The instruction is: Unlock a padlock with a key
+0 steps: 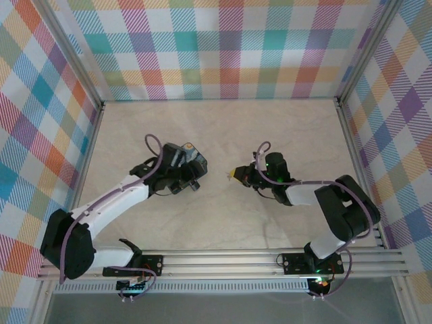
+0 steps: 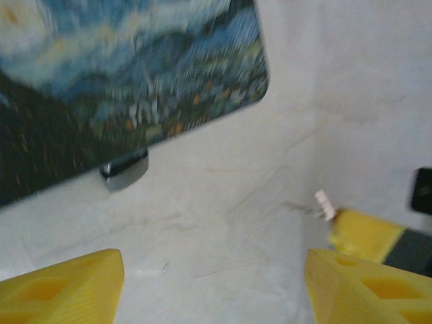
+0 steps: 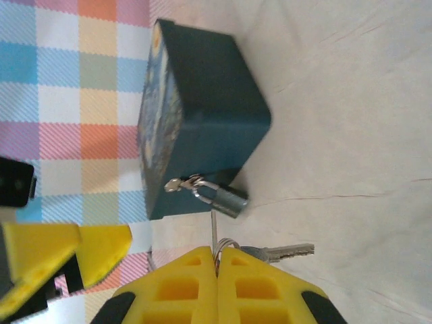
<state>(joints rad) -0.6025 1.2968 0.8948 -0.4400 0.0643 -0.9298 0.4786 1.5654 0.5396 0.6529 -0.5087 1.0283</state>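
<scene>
In the right wrist view the small grey padlock hangs from the hasp of a blue painted tin, low on its side wall. My right gripper is shut on the key at its ring. The thin blade points up at the padlock's underside, just short of it. A second key on the same ring sticks out to the right. In the left wrist view the padlock sits at the tin's edge. My left gripper is open over bare table, apart from the tin. The right gripper's yellow tip with the key shows at the right.
Both grippers meet mid-table in the top view, left gripper facing right gripper across a small gap. Plaid walls enclose the table at the back and both sides. Open tabletop lies behind the arms.
</scene>
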